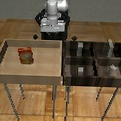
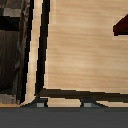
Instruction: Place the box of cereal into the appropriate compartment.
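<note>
Light tray holds cereal box; claw spread apart, empty.

Legible text: none | box of cereal: red-orange face with a tan-yellow patch, print too blurred to read | light tray: no markings | dark compartment tray: no labels or numbers | wrist view: no signs visible

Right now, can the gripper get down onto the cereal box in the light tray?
Probably yes. The box of cereal stands alone in the open light tray, nothing over or beside it. The gripper is behind the tray, not yet above it.
</note>
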You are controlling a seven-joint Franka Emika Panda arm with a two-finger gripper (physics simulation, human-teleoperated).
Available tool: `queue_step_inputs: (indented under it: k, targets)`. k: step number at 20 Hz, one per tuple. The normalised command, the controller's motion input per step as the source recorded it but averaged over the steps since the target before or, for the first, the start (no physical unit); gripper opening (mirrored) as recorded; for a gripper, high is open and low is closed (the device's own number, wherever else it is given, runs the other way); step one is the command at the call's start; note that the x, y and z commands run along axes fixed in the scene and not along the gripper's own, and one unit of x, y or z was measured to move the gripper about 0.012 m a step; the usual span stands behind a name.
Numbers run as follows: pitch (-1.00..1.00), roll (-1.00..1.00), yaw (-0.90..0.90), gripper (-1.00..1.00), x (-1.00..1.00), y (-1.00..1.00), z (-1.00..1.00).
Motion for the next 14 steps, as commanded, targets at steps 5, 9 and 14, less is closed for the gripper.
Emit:
queue_step_inputs:
  k: [5,9,14]
  targets:
    - [0.0,0.0,0.0,1.0,0.0,0.0,0.0]
    - [0.0,0.0,0.0,1.0,0.0,-0.75,0.0]
    - [0.0,0.0,0.0,1.0,0.0,-1.0,0.04]
